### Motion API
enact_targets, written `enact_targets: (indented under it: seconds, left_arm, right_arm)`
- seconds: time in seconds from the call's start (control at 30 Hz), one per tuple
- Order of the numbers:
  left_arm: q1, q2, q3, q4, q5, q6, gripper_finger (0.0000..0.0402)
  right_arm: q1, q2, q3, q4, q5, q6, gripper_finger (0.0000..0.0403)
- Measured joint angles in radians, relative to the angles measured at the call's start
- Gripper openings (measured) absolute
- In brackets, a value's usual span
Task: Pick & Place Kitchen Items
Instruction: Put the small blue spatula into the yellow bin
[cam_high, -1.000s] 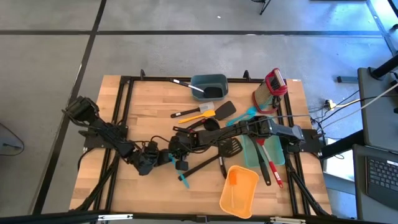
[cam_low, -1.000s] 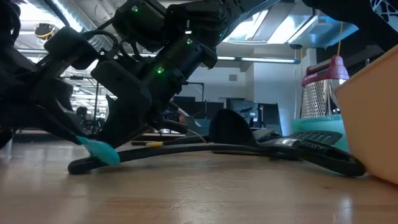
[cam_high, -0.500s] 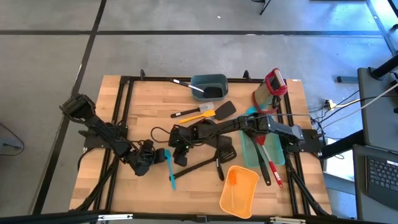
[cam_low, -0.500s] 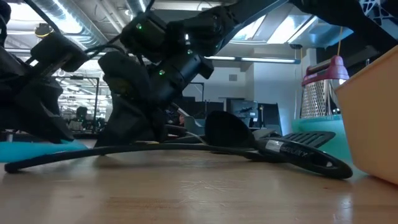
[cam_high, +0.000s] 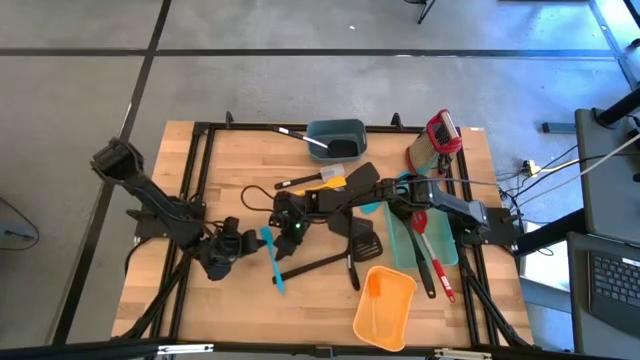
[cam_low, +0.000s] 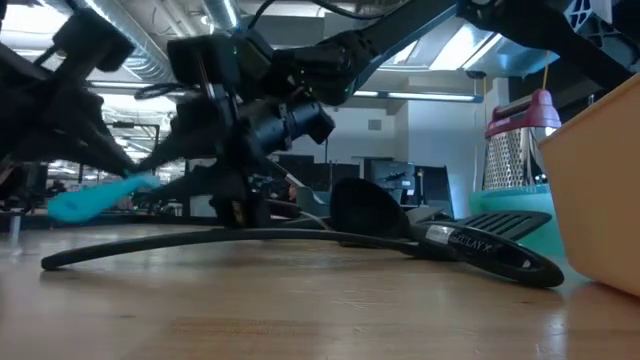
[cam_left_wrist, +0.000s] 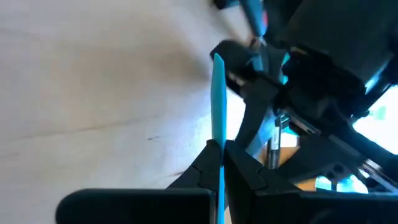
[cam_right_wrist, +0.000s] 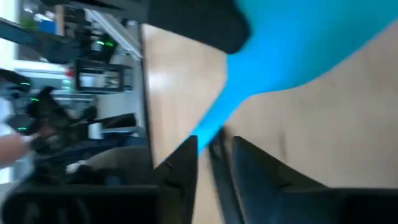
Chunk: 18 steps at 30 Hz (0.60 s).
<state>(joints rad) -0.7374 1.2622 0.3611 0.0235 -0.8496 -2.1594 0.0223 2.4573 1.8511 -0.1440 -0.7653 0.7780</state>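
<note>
High view: left gripper (cam_high: 243, 243), pinched shut on a slim teal plastic spatula (cam_high: 272, 261), holds it just off the wood; most utensils (cam_high: 352, 238) beside it seem unsorted. Right gripper (cam_high: 285, 215): partly open, holding nothing.

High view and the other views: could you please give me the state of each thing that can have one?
Teal spatula: lifted off the table, clamped edge-on.
Left gripper: shut on the teal spatula.
Right gripper: open, holding nothing.
Black turner: lying flat on the table.
Grater: standing upright.
Grey bin: upright, a utensil resting in it.
</note>
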Motion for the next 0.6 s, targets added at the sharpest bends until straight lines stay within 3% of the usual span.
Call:
enact_targets:
  seconds: [0.17, 0.33, 0.47, 0.6]
  left_arm:
    - [-0.016, -0.074, 0.001, -0.083, -0.072, -0.023, 0.0002]
    - [-0.013, -0.123, 0.002, -0.096, -0.077, 0.010, 0.0002]
    - [-0.013, -0.146, 0.003, -0.095, -0.091, 0.031, 0.0002]
    - [-0.014, -0.173, 0.003, -0.096, -0.091, 0.079, 0.0002]
  right_arm:
    - [-0.004, 0.000, 0.000, 0.104, -0.036, 0.086, 0.0173]
    - [0.005, 0.000, 0.001, 0.218, -0.060, 0.164, 0.0213]
    - [0.007, 0.000, 0.001, 0.264, -0.087, 0.234, 0.0211]
    - [0.006, -0.005, 0.002, 0.279, -0.107, 0.271, 0.0170]
